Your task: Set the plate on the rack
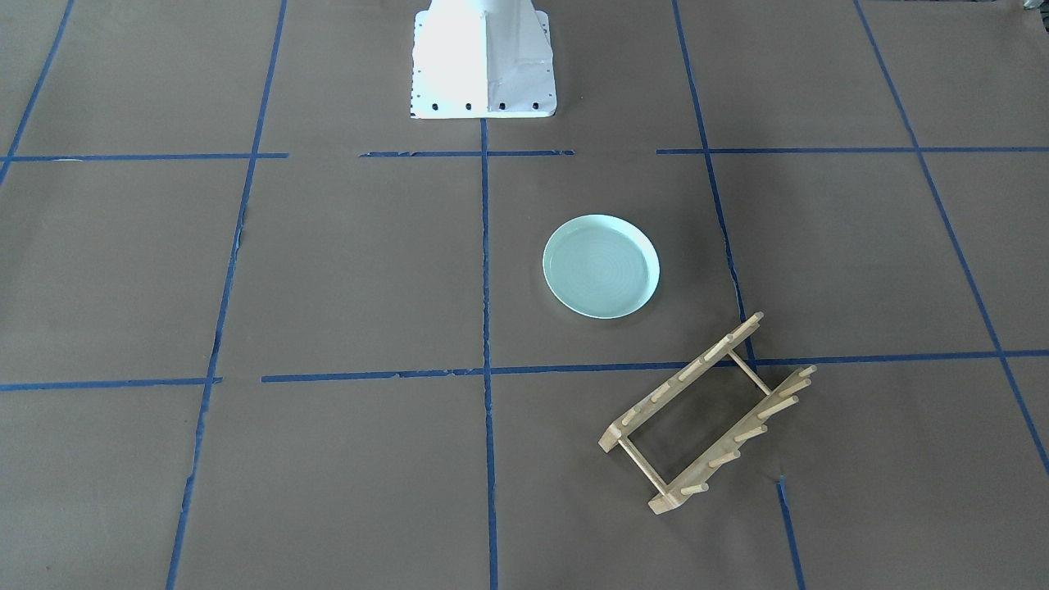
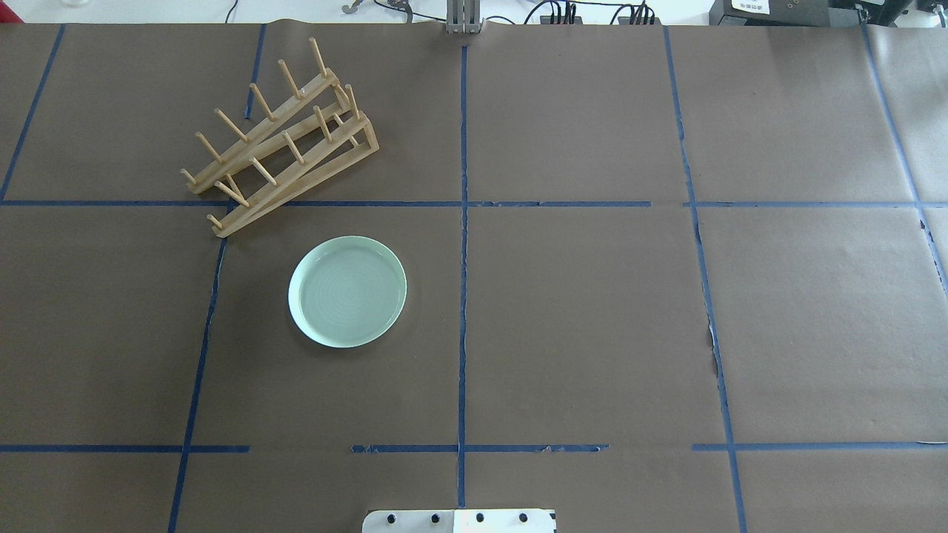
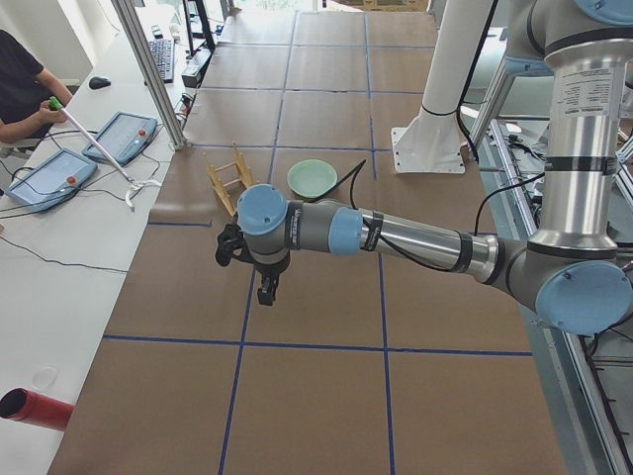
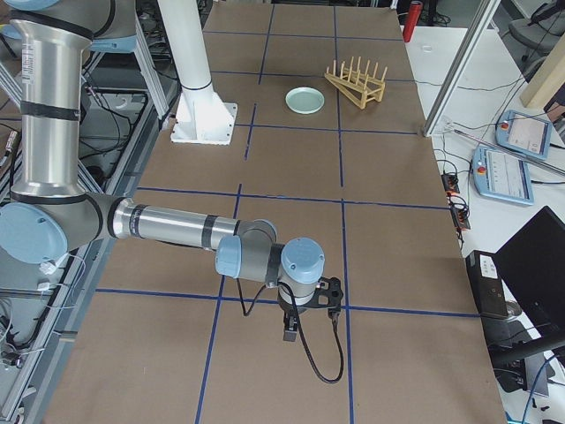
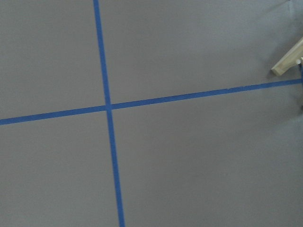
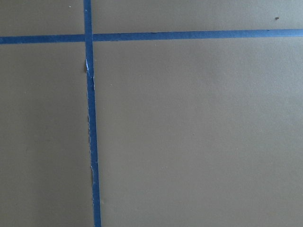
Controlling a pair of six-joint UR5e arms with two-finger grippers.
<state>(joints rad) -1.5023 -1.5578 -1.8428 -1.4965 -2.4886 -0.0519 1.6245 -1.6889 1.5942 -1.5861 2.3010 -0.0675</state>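
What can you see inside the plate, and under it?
Nothing lies inside the plate; its ringed bottom shows bare. It rests flat on the brown paper; the patch beneath it is hidden.

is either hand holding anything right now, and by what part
Nothing is held. The plate lies flat on the table beside the rack, and the left hand and right hand are both far from them.

Robotics lab. Desk (image 2: 592,333) papered brown, gridded with blue tape (image 2: 464,311); white robot pedestal (image 1: 482,65) standing on it. Side bench (image 3: 40,297), out past the jaws of the left gripper (image 3: 227,252), holds teach pendants (image 3: 124,137), keyboard (image 3: 163,54), cables (image 3: 30,249); seated operator (image 3: 20,84) there; aluminium framing post (image 3: 153,74).
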